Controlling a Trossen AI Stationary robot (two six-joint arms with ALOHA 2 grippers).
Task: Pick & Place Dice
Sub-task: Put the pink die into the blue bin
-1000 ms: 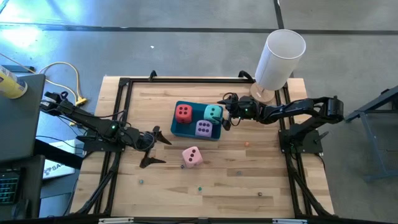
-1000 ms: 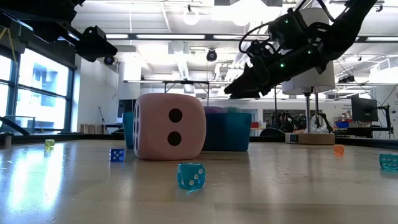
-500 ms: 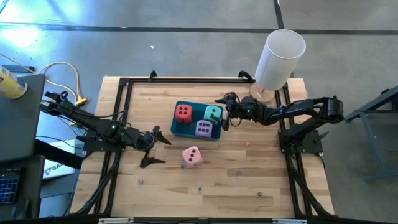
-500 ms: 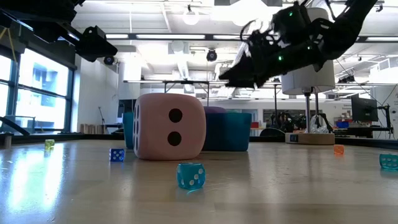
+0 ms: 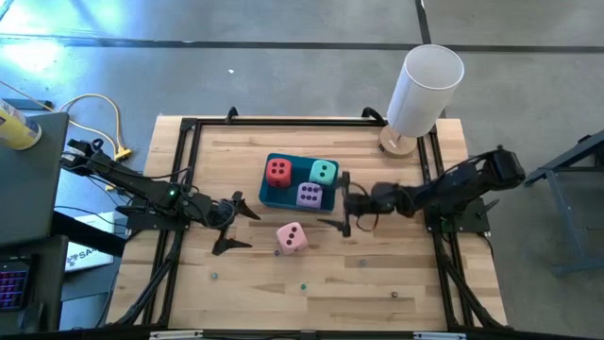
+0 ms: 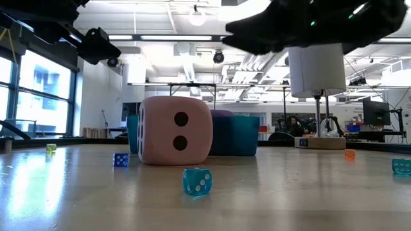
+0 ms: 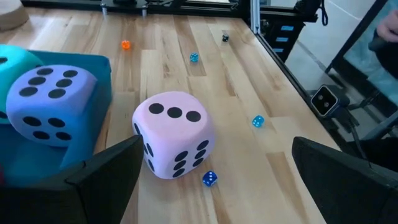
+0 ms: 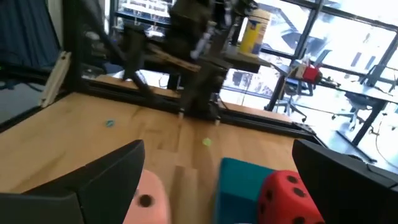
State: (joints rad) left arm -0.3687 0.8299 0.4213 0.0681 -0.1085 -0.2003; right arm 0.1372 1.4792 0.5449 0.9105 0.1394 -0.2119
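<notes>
At the table's left edge the left gripper waits with its two dark fingers spread wide and nothing between them, pointing toward the pink soft cube with black dots. That pink die sits on the bare light wooden tabletop, near the left gripper and just in front of the shallow blue rectangular tray — apart from it, not touching.

Inside the tray rest the other three dice: the red dotted cube in the far left part, the teal dotted cube in the far right part, and the purple dotted cube in front of the teal one.

Just right of the tray, the right gripper hangs over the wood with its fingers released and fully parted — holding nothing, its tips between tray and pink die.

Further right, at the far corner, a tall white cylinder on a round wooden base stands.
</notes>
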